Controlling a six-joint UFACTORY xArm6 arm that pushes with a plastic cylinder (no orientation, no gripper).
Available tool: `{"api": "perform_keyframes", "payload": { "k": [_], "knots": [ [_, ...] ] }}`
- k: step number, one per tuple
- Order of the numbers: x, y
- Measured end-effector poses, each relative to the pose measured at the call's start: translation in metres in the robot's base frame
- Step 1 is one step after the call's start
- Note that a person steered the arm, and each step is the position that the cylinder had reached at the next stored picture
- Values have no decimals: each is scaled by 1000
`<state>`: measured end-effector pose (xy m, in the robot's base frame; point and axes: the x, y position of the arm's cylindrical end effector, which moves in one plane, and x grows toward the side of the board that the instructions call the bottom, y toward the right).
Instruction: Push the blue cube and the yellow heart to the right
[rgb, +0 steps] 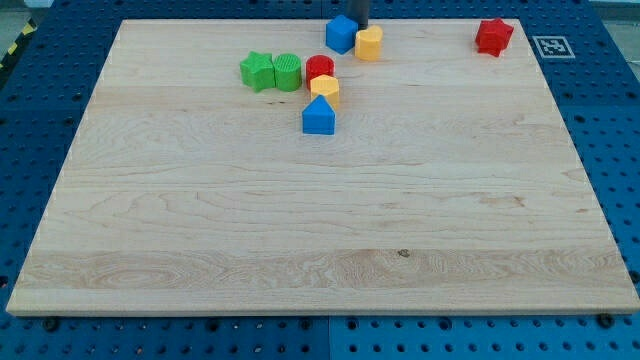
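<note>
The blue cube (341, 34) sits near the view's top edge of the wooden board, with the yellow heart (369, 44) touching its right side. My tip (360, 27) is at the view's top, just behind the two blocks, right at the blue cube's upper right corner. Only the rod's lowest part shows; the rest is cut off by the frame.
A green star (257, 71) and a green cylinder (287, 72) sit left of a red cylinder (319, 68), a yellow block (325, 88) and a blue house-shaped block (318, 117). A red star (494, 36) is at the top right. The wooden board (320, 220) lies on a blue pegboard.
</note>
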<state>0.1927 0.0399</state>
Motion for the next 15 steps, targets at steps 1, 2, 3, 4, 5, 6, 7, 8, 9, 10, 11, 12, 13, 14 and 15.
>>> {"api": "perform_keyframes", "payload": {
  "k": [1,2,3,4,5,6,7,8,9,10,11,12,13,14,15],
  "knots": [
    [2,-25],
    [4,-51],
    [5,-52],
    [23,-45],
    [25,-43],
    [26,-26],
    [32,-10],
    [53,-4],
    [53,0],
    [57,13],
    [57,20],
    [67,39],
    [80,52],
    [95,63],
    [95,64]
  ]
}}
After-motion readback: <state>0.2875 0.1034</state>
